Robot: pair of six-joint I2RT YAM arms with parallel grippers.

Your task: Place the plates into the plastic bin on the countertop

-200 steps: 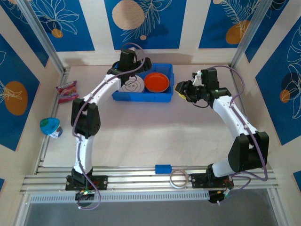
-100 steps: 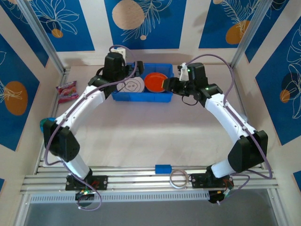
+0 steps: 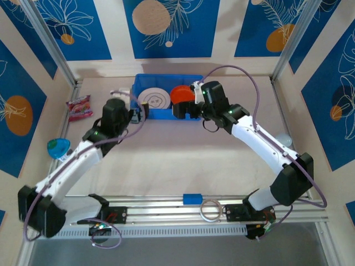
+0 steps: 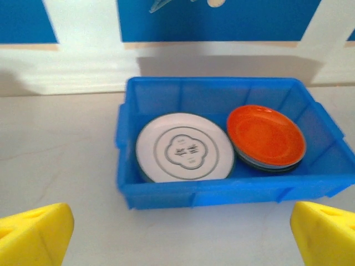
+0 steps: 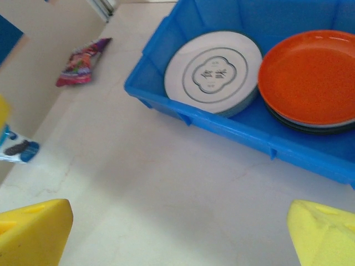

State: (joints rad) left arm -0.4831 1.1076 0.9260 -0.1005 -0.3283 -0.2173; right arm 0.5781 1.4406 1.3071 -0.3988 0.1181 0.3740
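Note:
The blue plastic bin (image 3: 166, 81) stands at the back of the countertop (image 3: 177, 160). Inside it, a white plate with a line drawing (image 3: 153, 98) tops the left stack, and an orange plate (image 3: 179, 93) tops the right stack over darker plates. My left gripper (image 3: 136, 114) hovers at the bin's front left corner; the left wrist view has its yellow fingertips (image 4: 33, 235) wide apart, open and empty, facing the bin (image 4: 222, 194). My right gripper (image 3: 181, 110) sits at the bin's front wall, open and empty, its fingertips (image 5: 324, 233) spread over bare counter before the bin (image 5: 233, 133).
A pink snack packet (image 3: 79, 106) and a teal object (image 3: 58, 149) lie by the left wall. A small blue block (image 3: 192, 198) and a tape ring (image 3: 211, 209) sit on the metal rail (image 3: 150, 213) at the near edge.
The left arm has drawn back from over the bin toward the near left. The right gripper has swung left from the bin's right side to its front wall. The plates have not moved.

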